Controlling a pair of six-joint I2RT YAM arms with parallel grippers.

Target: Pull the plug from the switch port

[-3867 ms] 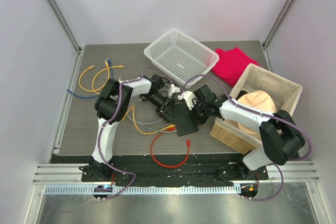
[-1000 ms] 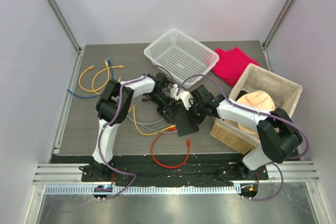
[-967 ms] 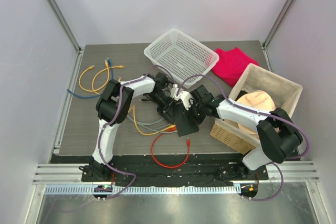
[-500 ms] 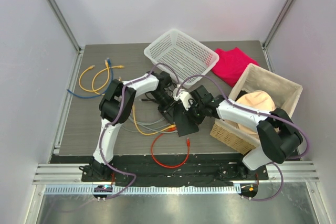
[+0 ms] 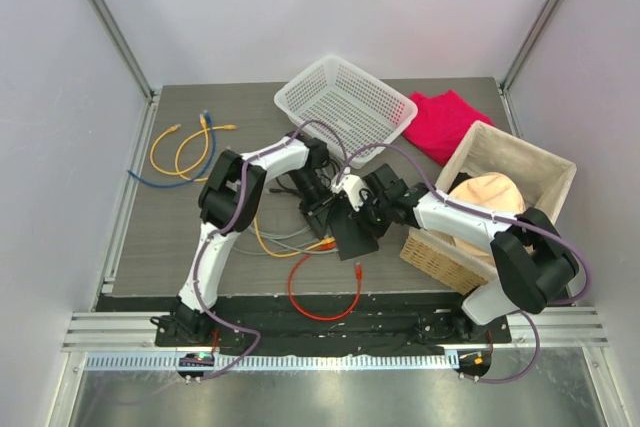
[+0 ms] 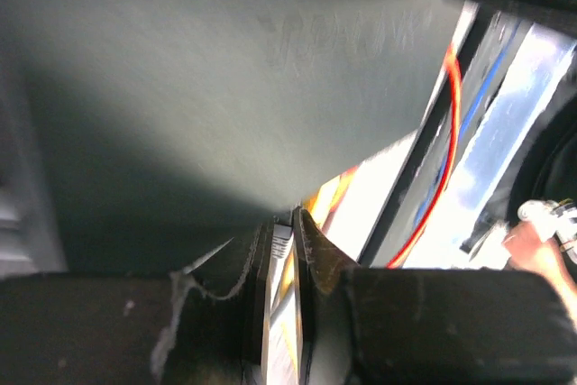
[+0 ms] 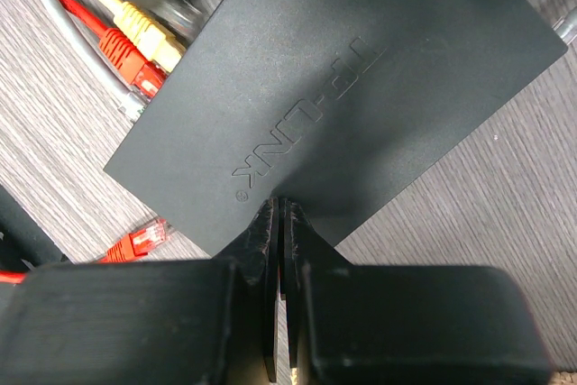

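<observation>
Where the two arms meet over the middle of the worktop (image 5: 170,237), the switch (image 7: 361,87) lies flat on the grey wood-grain surface, a matte-black box with TP-LINK embossed on its top. The right gripper (image 7: 279,206) has its fingers pressed together with only a hairline between them, and its tips are set on the switch's top, right at one edge. Along another edge, on the side towards the left arm, a red plug (image 7: 122,45) and a yellow plug (image 7: 149,32) sit side by side against the switch. A grey cable (image 7: 106,86) ends just beside them at the same edge. A second red plug (image 7: 138,241) lies loose on the worktop near a corner of the switch, apart from it.

Seen from overhead, the left gripper (image 6: 283,227) is at the left-hand edge of the switch. Its wrist view is blurred: the fingers stand narrowly parted around a pale sliver, and I cannot tell whether anything is gripped. A dark flat surface fills most of that view.

Behind the arms stands a white mesh basket (image 5: 345,107), with a red cloth (image 5: 440,122) to its right. A wicker basket (image 5: 520,172) holding a beige hat (image 5: 485,202) stands just beside the right arm. A red cable (image 5: 357,287) loops near the front edge, and yellow and blue cables (image 5: 178,157) lie coiled at the far left.
</observation>
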